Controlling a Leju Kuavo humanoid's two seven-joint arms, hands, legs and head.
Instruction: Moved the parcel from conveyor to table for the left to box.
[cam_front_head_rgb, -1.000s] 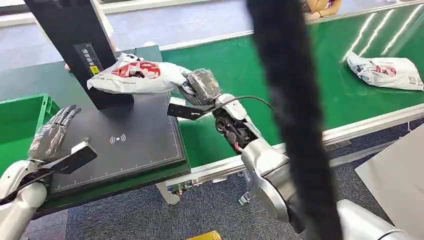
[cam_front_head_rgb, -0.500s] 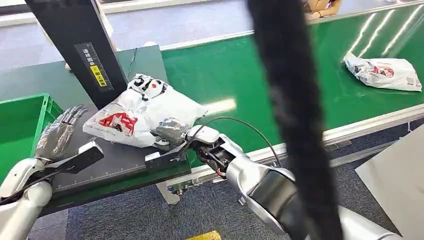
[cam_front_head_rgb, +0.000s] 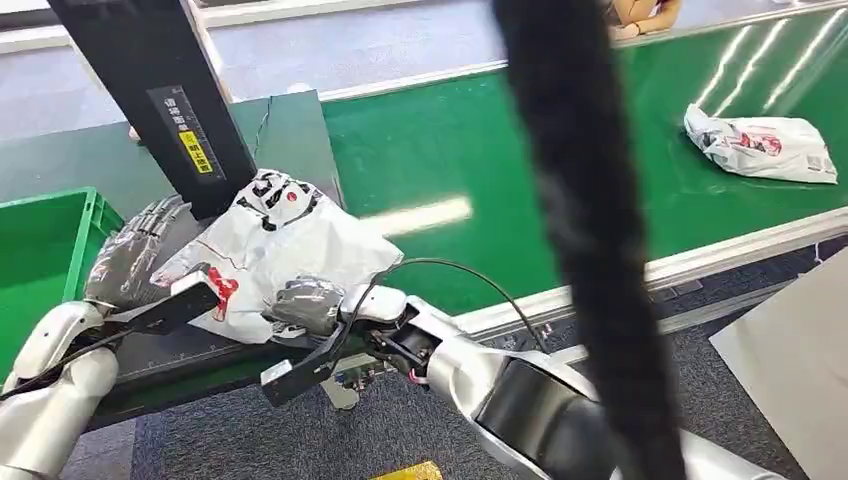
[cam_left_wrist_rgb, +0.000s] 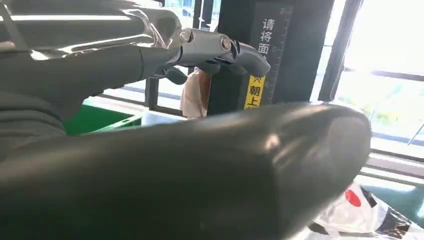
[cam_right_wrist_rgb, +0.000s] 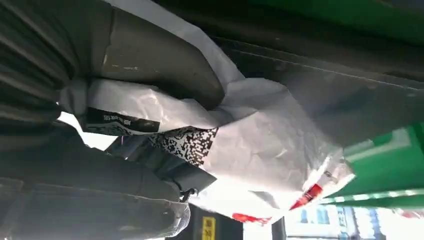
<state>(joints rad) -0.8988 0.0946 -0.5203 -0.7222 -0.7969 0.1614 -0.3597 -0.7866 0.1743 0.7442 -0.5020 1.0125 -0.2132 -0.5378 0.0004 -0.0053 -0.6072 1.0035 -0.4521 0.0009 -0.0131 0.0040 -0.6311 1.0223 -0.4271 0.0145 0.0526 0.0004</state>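
Right hand clenched on the white parcel at centre-left, over the black table — best to lower it flat, then let go cleanly, with the left hand spread open beside it, holding nothing.
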